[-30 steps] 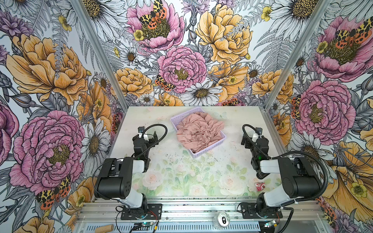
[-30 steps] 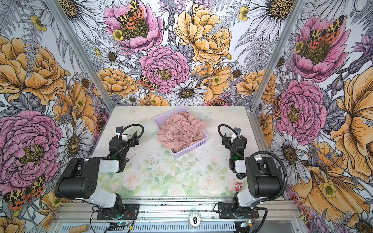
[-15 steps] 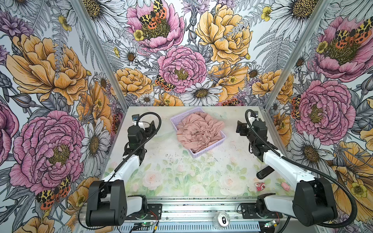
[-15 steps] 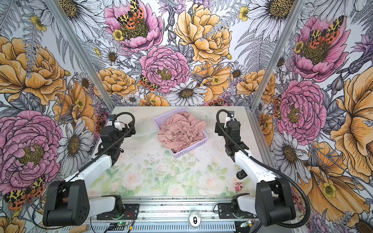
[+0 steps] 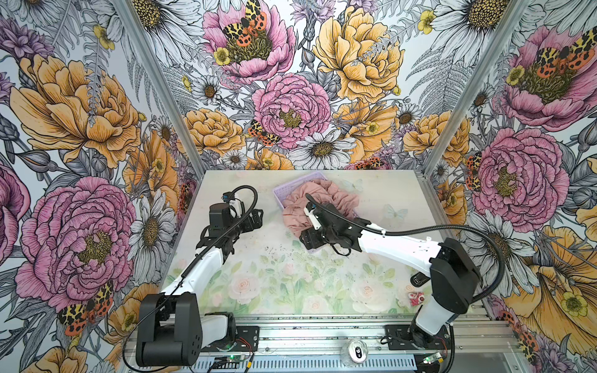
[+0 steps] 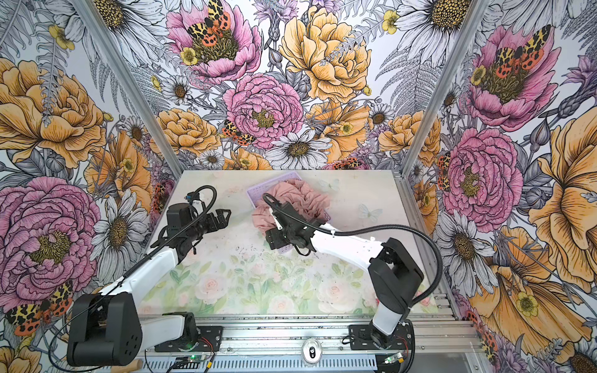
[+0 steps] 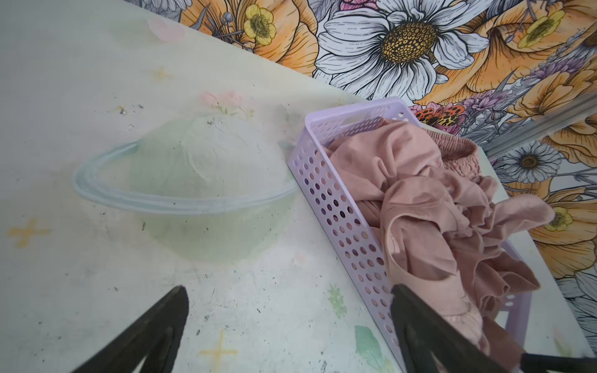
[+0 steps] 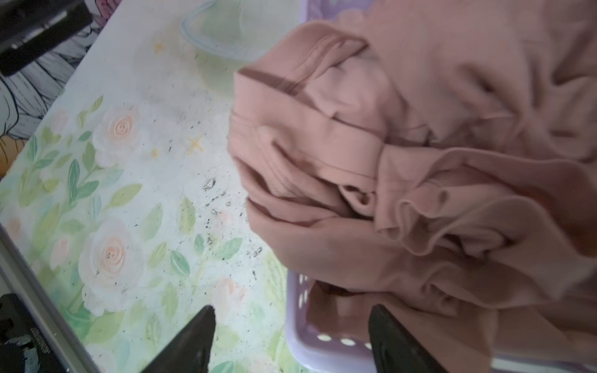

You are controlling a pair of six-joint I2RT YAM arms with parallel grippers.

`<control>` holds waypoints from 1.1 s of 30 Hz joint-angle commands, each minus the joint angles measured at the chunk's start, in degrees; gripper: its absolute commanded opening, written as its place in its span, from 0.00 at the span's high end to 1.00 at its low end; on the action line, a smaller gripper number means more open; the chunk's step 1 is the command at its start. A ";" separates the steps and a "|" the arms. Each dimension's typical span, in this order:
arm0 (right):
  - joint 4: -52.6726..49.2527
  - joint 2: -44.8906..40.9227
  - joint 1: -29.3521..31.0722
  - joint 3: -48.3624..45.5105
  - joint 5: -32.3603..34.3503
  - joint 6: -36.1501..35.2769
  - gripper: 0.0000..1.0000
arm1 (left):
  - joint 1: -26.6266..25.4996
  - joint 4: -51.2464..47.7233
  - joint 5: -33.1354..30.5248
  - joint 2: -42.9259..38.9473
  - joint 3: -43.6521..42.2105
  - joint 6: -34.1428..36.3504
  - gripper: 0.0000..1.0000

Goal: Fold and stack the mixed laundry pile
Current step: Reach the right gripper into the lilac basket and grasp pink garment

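Both my arms have unfolded since a second ago. Left gripper (image 5: 256, 215) went out to the left of the basket (image 5: 280, 191). Right gripper (image 8: 292, 310) swung in from the right edge of the table (image 5: 274, 274) to the basket's near corner.

Surface: table pale, printed with roses and green leaves, peppered with black specks. Walls (image 5: 290, 106) on three sides carry big pink and orange blooms, daisies and spotted moths.

Pile (image 5: 326, 193): dusty-pink cloth heaped in the basket, upper middle of the table in both top views, spilling over the near-left side.

Writing: a can (image 5: 357, 350) lies on the front rail at the bottom of the frame; any print on it is too small to read.

Hands: my left jaws stand wide and hold nothing. My right jaws stand apart, also empty; the basket corner and hanging cloth lie beyond the tips.

Views: the left wrist view shows a ringed green planet print (image 7: 206, 181) beside the basket, the holes in its lavender wall, and a gathered waistband (image 7: 458, 151) at the far end. Only the right wrist view shows folds and ruffled hems close up, somewhat blurred. In the top views my right fingers are hidden under the wrist.
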 commanded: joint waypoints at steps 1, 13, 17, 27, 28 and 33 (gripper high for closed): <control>-6.31 3.38 0.29 4.61 -0.64 2.75 0.30 | 0.38 -0.86 3.01 0.06 -0.13 -1.62 0.01; -8.28 9.29 0.55 8.17 -0.35 2.24 0.45 | 0.35 -0.90 2.88 0.94 0.11 -2.01 0.01; -8.94 11.10 0.51 9.85 -0.06 1.99 0.52 | 0.49 -1.22 2.71 1.25 0.29 -1.88 0.01; -13.43 14.25 -0.81 12.46 3.49 2.57 0.97 | 0.91 -1.52 2.57 2.14 0.63 -1.85 0.01; -13.75 13.77 -1.36 12.12 3.99 2.58 1.00 | 0.97 -1.61 2.64 2.14 0.71 -1.82 0.01; -14.61 9.29 -6.25 8.26 5.85 1.53 1.00 | 0.88 -1.85 2.69 2.66 0.73 -1.76 0.01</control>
